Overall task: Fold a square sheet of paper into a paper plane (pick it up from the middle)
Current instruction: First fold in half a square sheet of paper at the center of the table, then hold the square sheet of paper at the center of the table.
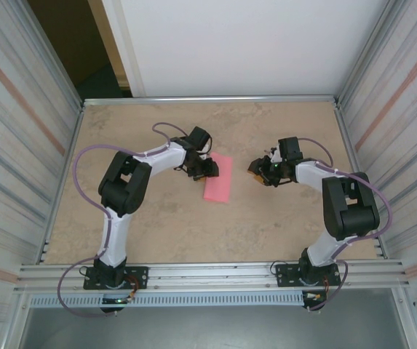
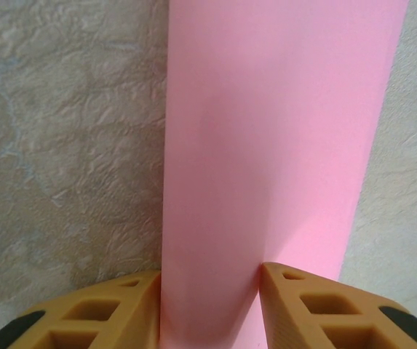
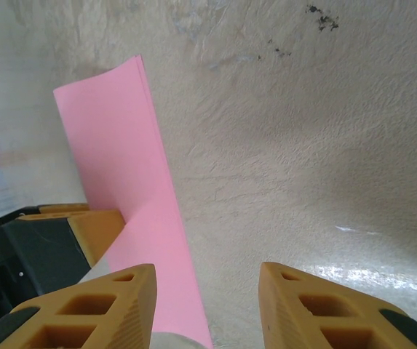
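Pink paper, folded to a narrow rectangle, is what the sheet of paper (image 1: 218,179) now is, lying flat in the middle of the worktop (image 1: 157,218). The left claw (image 1: 207,169) stands part open at its left edge, one finger beside the paper and the other over it. The right claw (image 1: 260,173), part open and empty, sits near its right side.

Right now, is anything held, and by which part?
Left gripper straddles the left edge of the folded pink paper, one finger beside the paper and the other over it; actual grip cannot be told. Right gripper open, empty.
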